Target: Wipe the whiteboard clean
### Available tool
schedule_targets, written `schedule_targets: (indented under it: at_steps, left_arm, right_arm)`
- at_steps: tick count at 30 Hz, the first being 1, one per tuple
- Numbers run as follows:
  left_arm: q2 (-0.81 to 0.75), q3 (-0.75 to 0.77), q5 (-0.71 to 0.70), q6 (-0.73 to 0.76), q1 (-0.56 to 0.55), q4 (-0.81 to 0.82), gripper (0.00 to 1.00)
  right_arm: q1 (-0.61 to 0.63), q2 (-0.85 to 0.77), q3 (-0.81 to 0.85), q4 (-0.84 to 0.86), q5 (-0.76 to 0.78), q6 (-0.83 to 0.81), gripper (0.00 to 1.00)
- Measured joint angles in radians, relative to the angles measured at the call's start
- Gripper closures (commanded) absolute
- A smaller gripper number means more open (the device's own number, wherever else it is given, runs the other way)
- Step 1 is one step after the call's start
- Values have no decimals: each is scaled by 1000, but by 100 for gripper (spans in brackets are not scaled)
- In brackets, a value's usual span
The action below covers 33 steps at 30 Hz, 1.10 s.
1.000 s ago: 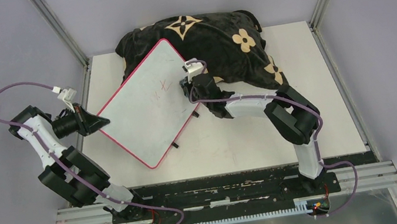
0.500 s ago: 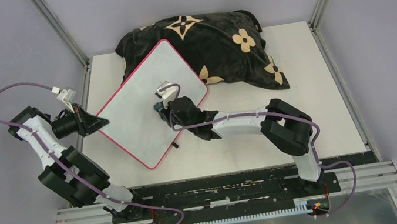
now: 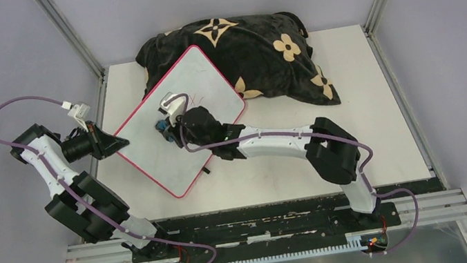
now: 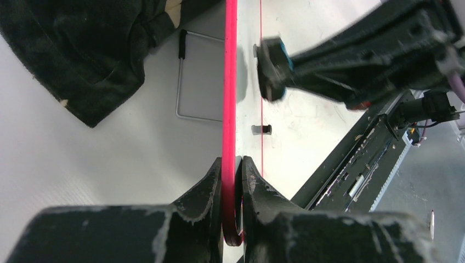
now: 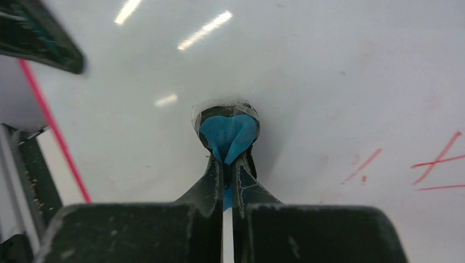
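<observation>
Blue pad [image 5: 227,134], pinched in the right fingers [image 5: 211,189], touches the whiteboard [image 3: 149,147]; left fingers [image 4: 205,192] clamp its red rim [image 4: 229,109].

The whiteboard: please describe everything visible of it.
The whiteboard is a white rectangle with a thin red rim and rounded corners, standing tilted on the table, its far corner over the black cushion. Some red marks show near its middle. The left gripper clamps its rim; the right gripper holds a blue pad against its face.
</observation>
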Motion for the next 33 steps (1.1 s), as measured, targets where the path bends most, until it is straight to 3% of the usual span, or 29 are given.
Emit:
schedule_targets:
  at_steps: [11, 22, 27, 33]
  left_arm:
    - [3, 0, 3, -7, -2, 24, 97]
    - [3, 0, 10, -8, -6, 13, 97]
    - [3, 0, 8, -8, -6, 10, 97]
    - [3, 0, 0, -8, -3, 0, 97]
  right_arm:
    - [-169, 21, 6, -19, -77, 40, 99]
    - [-454, 17, -47, -39, -56, 86, 99]
    - [-456, 22, -55, -46, -53, 90, 99]
    - [-367, 21, -63, -29, 11, 64, 99]
